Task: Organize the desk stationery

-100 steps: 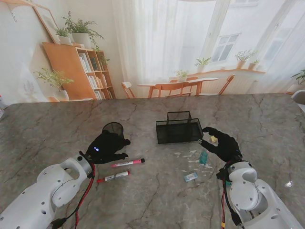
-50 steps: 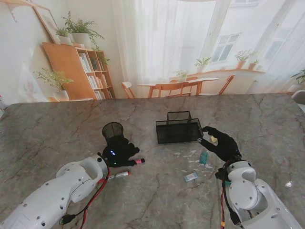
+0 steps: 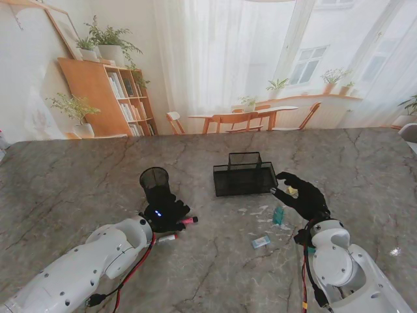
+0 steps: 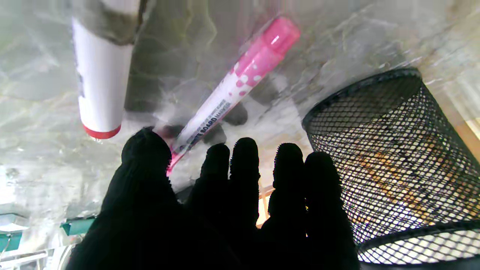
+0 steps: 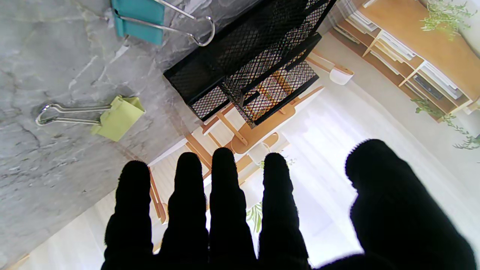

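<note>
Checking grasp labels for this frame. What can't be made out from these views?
- Pink marker: in the stand view the left hand covers all but its tip; in the left wrist view the dark fingers hide whether it is gripped.
- Red-capped marker: cut off by the left wrist view's edge, blurred.
- Small white scraps by the teal binder clip: too small to identify.
- Mesh pen cup interior: not visible.

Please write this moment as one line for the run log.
left hand: open, over pink marker, beside mesh cup | right hand: open, near mesh tray | red marker: on table
</note>
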Available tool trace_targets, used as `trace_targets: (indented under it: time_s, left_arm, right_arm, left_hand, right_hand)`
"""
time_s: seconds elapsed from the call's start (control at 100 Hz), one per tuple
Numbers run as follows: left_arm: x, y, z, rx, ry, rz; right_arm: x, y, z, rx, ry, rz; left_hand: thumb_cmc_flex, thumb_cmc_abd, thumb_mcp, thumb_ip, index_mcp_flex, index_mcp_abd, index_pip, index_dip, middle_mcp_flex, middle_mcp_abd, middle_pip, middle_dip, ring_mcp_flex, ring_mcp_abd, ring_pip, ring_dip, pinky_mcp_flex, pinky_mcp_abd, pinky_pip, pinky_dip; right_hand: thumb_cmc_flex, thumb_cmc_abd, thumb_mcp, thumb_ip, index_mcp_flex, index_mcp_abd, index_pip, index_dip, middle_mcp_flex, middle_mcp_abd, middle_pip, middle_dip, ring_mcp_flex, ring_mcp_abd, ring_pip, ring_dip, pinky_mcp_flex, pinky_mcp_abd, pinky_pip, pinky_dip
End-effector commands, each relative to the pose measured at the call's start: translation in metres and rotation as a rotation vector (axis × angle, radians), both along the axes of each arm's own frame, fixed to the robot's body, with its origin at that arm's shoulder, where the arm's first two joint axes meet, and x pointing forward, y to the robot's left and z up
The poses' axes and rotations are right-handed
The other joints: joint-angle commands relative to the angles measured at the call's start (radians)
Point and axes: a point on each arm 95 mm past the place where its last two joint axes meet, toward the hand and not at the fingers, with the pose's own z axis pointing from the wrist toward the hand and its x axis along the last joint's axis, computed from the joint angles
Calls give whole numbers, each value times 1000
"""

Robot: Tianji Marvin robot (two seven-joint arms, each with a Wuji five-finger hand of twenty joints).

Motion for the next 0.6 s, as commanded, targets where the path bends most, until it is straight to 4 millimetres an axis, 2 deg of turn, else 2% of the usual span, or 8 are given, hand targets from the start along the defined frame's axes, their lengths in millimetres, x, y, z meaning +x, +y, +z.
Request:
trace_targets:
  time_s: [0.0, 0.1, 0.16, 0.19, 0.26, 0.3, 0.44, 0.59]
  left_arm:
    - [-2, 0, -9, 5, 25, 2]
    - [-3, -1, -15, 8, 42, 2]
    - [-3, -1, -18, 6, 52, 3]
    - [-3, -2, -19, 4, 56, 5]
    - [-3, -2, -21, 1, 62, 6]
    - [-4, -2, -22, -1, 63, 8]
    - [-5, -2, -23, -15, 72, 12]
    - [-5, -3, -22, -31, 87, 0]
  right_arm:
    - [0, 2, 0, 7, 6, 9]
    - [0, 2, 0, 8, 7, 11]
    - [0, 2, -1, 8, 6, 11]
    - [0, 2, -1, 8, 6, 11]
    - [0, 2, -1, 8, 3, 10]
    - [0, 2, -1, 8, 1, 8]
    - [-1, 1, 0, 9, -7, -2]
    - [-3, -2, 0, 8, -18, -19]
  left_hand:
    - [60, -39, 5, 5, -13, 4, 62, 26, -14, -9, 36, 22, -26, 34, 34, 20, -8, -33, 42, 31]
    - [105, -56, 6, 7, -14, -3, 156, 91, 6, -23, 86, 36, -8, 28, 73, 33, 6, -38, 67, 35]
    - [148, -100, 9, 3, -13, -14, 235, 178, 25, -34, 120, 44, 9, 21, 99, 41, 17, -43, 83, 40]
    - [172, -124, 12, 2, -7, -20, 268, 193, 34, -39, 137, 49, 9, 37, 110, 47, 23, -46, 90, 43]
    - [226, -178, 18, 4, 10, -45, 389, 140, 65, -54, 182, 59, 36, 23, 144, 57, 41, -53, 110, 59]
    - [253, -200, 21, 7, 17, -56, 461, 92, 88, -61, 191, 129, 49, 17, 160, 62, 49, -55, 120, 69]
    - [292, -220, 36, 21, 71, -78, 593, -9, 160, -80, 213, 194, 90, 4, 196, 70, 74, -63, 147, 94]
    - [288, -222, 49, 28, 76, -61, 635, -5, 178, -95, 221, 195, 99, 1, 198, 69, 78, -63, 148, 96]
  right_hand:
    - [5, 18, -6, -2, 17, 7, 11, 16, 5, 4, 8, 13, 4, 4, 6, 10, -4, 13, 18, 13]
    - [6, 20, -7, -2, 18, 8, 12, 16, -2, 3, 5, 13, 4, 4, 6, 10, -4, 13, 18, 12]
    - [6, 21, -7, -2, 18, 7, 12, 16, -3, 3, 5, 13, 4, 3, 6, 10, -4, 13, 19, 12]
    - [6, 21, -8, -2, 18, 9, 12, 17, -1, 2, 6, 14, 5, 4, 6, 10, -4, 14, 20, 12]
    - [6, 21, -9, -1, 17, 8, 12, 16, 2, 4, 7, 15, 5, 4, 6, 11, -4, 13, 20, 11]
    - [7, 22, -9, -1, 18, 8, 12, 16, 6, 5, 8, 15, 5, 4, 7, 11, -4, 13, 21, 11]
    - [7, 23, -10, -1, 18, 8, 12, 17, 0, 4, 6, 16, 6, 4, 8, 11, -4, 14, 23, 11]
    - [9, 24, -11, -1, 20, 10, 13, 17, -2, 4, 6, 17, 7, 4, 9, 12, -3, 14, 26, 11]
